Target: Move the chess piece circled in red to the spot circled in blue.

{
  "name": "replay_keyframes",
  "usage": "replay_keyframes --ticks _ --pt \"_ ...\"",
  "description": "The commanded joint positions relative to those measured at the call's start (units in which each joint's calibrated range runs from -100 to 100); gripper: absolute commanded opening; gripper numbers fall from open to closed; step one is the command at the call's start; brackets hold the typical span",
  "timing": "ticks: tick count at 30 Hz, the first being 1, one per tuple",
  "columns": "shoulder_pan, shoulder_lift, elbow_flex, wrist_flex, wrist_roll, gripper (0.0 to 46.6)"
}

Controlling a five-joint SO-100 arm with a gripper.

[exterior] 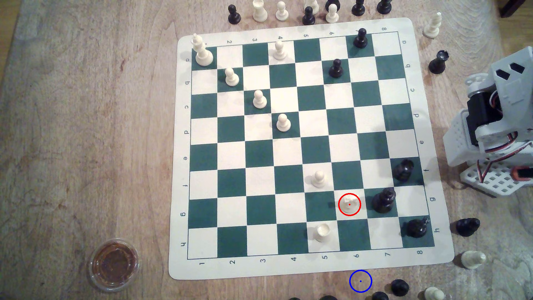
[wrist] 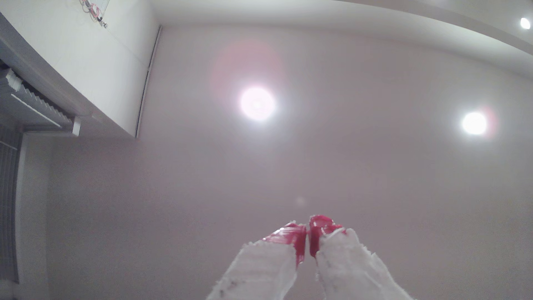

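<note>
The cream knight-like piece circled in red (exterior: 349, 204) stands on a white square in row g, column 6 of the green and white board (exterior: 302, 268). The spot circled in blue (exterior: 360, 281) is bare wood just off the board's near edge, below column 6. My arm (exterior: 496, 124) is folded up at the exterior view's right, off the board. In the wrist view my gripper (wrist: 307, 230) points up at the ceiling, its red-tipped white fingers (wrist: 297, 239) pressed together with nothing between them.
A cream pawn (exterior: 319, 178) and a cream rook (exterior: 322, 232) stand close to the circled piece, and a black piece (exterior: 383, 199) is on the adjoining square. Captured pieces (exterior: 399, 287) lie near the blue ring. A small lidded cup (exterior: 114, 264) sits at the lower left.
</note>
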Motion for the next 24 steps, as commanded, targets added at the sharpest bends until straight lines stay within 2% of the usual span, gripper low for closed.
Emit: replay_keyframes --ticks 1,6,10,11,19,24 --pt "1.0 -0.1 1.1 6.8 0.1 0.2" --pt "2.4 -0.1 0.9 16.8 0.1 0.2" --pt "3.7 -0.1 -3.4 33.4 0.1 0.2" --pt "4.8 -0.1 -6.1 43.4 0.1 0.2" --pt "8.6 -0.1 -14.5 83.1 -0.3 0.2" --pt "12.5 0.0 -24.3 114.5 -0.4 0.2"
